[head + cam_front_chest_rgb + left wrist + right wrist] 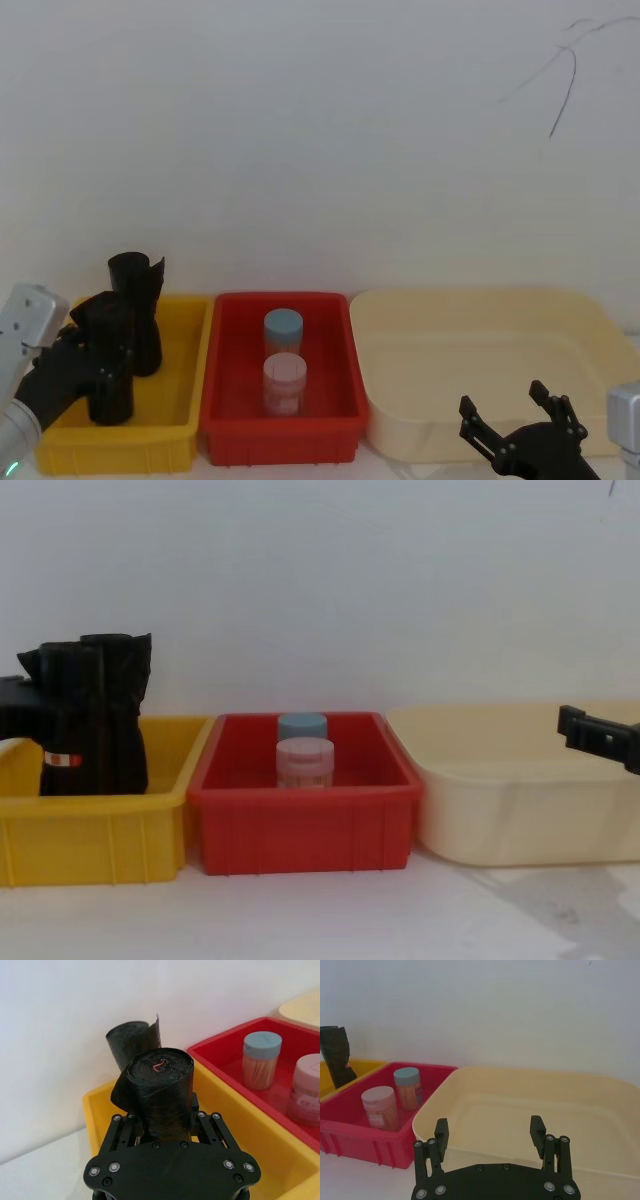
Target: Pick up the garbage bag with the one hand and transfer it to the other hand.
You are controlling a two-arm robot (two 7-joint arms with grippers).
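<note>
The garbage bag [160,1092], a tall black roll with a red-and-white label band [62,759], stands upright in the yellow bin [170,425]. My left gripper [100,368], on its silver-grey arm, reaches in from the left and is shut on the roll, one finger on each side [161,1122]. A second black roll [138,300] without a label stands just behind it, seen again in the left wrist view [132,1042]. My right gripper [505,402], all black, hovers open over the front edge of the cream tray [600,1110], its fingers [441,1132] spread wide with nothing between them.
The red bin [225,400] stands between the yellow bin and the cream tray. It holds a blue-lidded jar [283,328] and a pink-lidded jar [285,380]. A white wall rises close behind all three containers. White tabletop lies in front of them [330,920].
</note>
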